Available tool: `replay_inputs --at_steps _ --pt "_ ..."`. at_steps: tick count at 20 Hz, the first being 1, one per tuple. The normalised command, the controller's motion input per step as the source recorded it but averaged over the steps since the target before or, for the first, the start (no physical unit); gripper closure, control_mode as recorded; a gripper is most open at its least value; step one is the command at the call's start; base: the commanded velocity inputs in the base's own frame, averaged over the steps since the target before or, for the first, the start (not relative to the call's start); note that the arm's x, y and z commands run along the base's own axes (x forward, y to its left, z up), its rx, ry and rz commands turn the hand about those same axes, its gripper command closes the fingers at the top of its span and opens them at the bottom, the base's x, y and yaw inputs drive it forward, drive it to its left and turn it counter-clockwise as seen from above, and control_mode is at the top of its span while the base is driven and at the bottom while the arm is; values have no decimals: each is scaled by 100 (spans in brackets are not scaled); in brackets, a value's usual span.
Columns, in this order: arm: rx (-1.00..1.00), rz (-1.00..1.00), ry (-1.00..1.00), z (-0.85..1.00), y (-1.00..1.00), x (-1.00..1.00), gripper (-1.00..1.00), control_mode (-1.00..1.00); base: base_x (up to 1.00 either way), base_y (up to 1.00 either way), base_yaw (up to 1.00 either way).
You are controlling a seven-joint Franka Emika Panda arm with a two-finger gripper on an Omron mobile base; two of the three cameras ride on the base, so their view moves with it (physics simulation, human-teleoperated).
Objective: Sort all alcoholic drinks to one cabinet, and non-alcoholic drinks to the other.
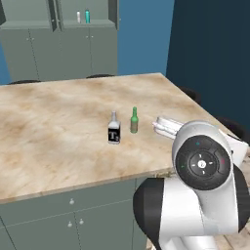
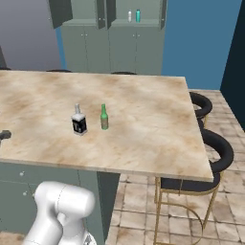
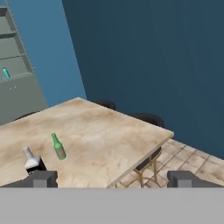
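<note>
The pincer (image 3: 112, 178) hangs spread and empty above the marble-topped bench (image 1: 58, 127), where the square clear black-labelled bottle (image 3: 32, 162) and slim green glass bottle (image 3: 57, 147) await collection, the white blue-capped bottle (image 1: 78, 17) and teal bottle (image 1: 87, 16) already shelved in the grey-green cabinet (image 1: 88, 44).

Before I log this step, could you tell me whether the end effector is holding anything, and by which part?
Nothing is held: the end effector is open, above the counter, apart from both bottles.
</note>
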Motion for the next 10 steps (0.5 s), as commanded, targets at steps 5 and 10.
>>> replay_inputs --at_steps 5,10 --pt "0 0 0 -24 35 25 -100 -100 0 0 0" --pt "-2 -1 0 -21 24 40 -100 -100 0 0 0"
